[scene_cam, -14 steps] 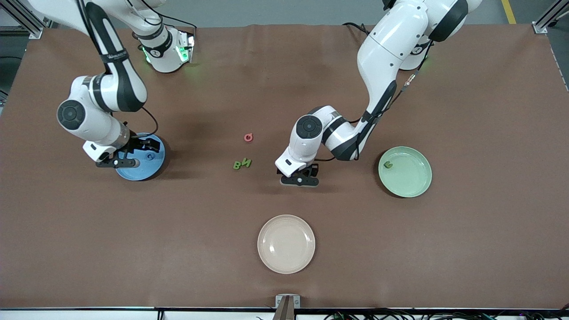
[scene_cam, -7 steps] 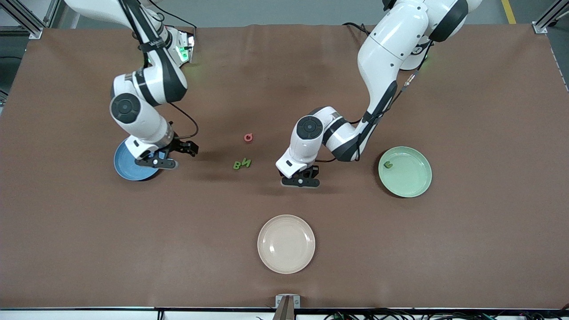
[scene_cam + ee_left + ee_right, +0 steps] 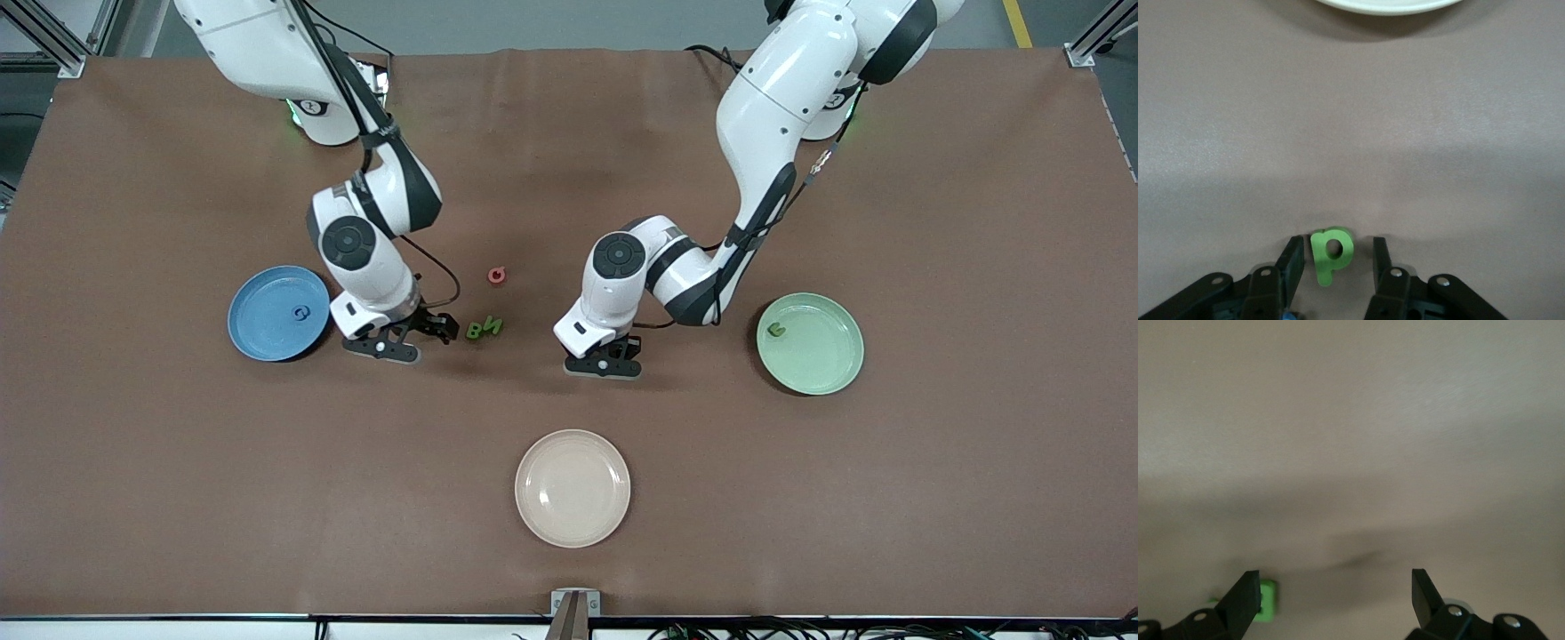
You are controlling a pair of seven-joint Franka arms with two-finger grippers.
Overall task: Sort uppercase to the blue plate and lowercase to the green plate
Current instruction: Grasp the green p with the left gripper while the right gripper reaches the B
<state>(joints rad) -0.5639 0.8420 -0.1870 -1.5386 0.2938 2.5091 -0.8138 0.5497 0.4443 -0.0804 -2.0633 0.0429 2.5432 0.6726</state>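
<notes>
Brown cloth lies bare around the left gripper (image 3: 605, 364), which is down at the table between the pale mint-green round plate (image 3: 822, 356) and the green foam capitals B and N (image 3: 484, 328). Its fingers flank the small green foam letter p (image 3: 1330, 257) with slim gaps, narrower than a second ago. The p lies flat, its stem and long axis running back along the fingers. The right gripper (image 3: 1335, 580), spread wide and holding nothing, has left the round blue plate (image 3: 258, 333) and is now low beside B and N.
</notes>
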